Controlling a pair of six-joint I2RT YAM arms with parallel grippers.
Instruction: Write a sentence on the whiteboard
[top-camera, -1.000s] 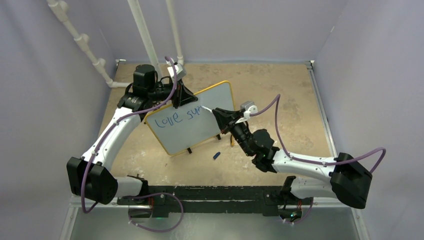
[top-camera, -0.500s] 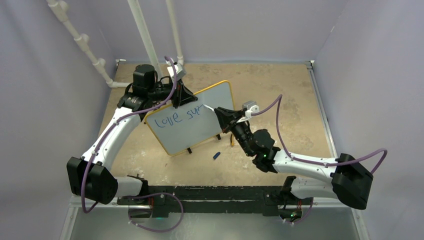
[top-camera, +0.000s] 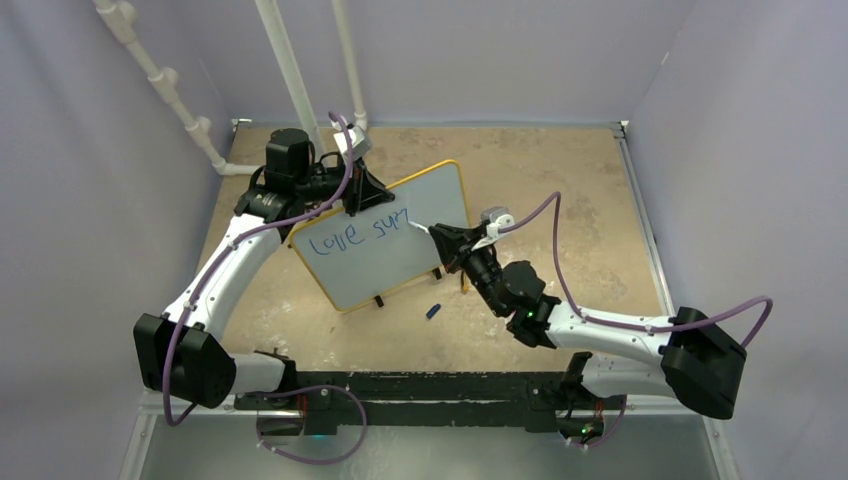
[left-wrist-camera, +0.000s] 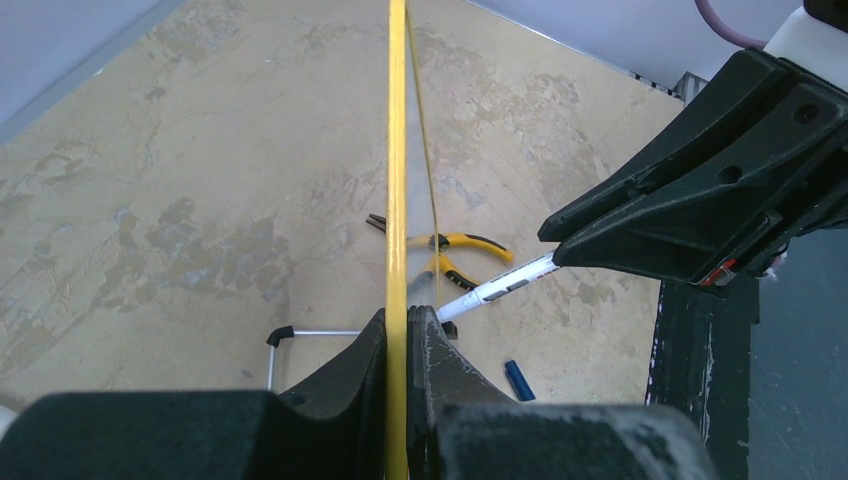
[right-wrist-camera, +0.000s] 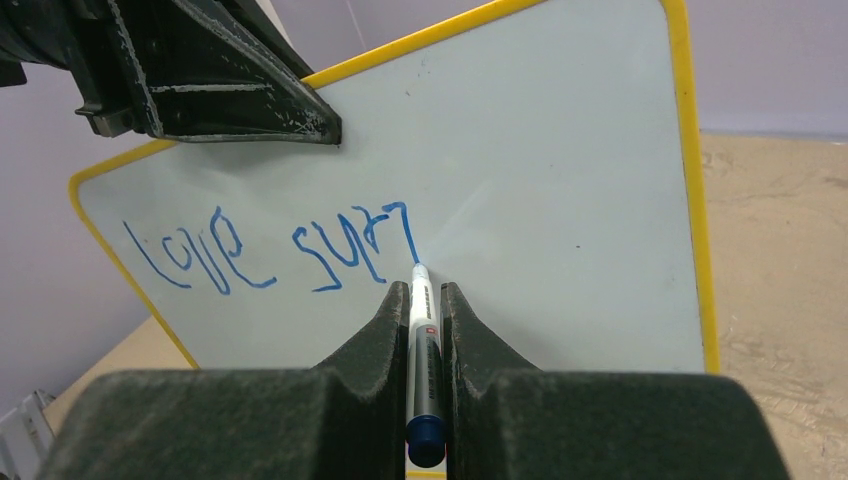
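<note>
Right wrist view, left hand (left-wrist-camera: 398, 325) clamping whiteboard (right-wrist-camera: 560, 200), right hand (right-wrist-camera: 425, 300) gripping marker (right-wrist-camera: 421, 345), tip touching sentence (right-wrist-camera: 345, 255) "love sur".

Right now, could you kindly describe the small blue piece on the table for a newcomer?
Find the yellow-framed whiteboard standing mid-table. On the tan tabletop just in front of its black feet lies the blue piece: tiny, solid blue, unlike the yellow-handled pliers nearby.

Yellow-handled pliers (left-wrist-camera: 465, 240) on the table (left-wrist-camera: 200, 150) — a blue cap (left-wrist-camera: 518, 380) nearby.
</note>
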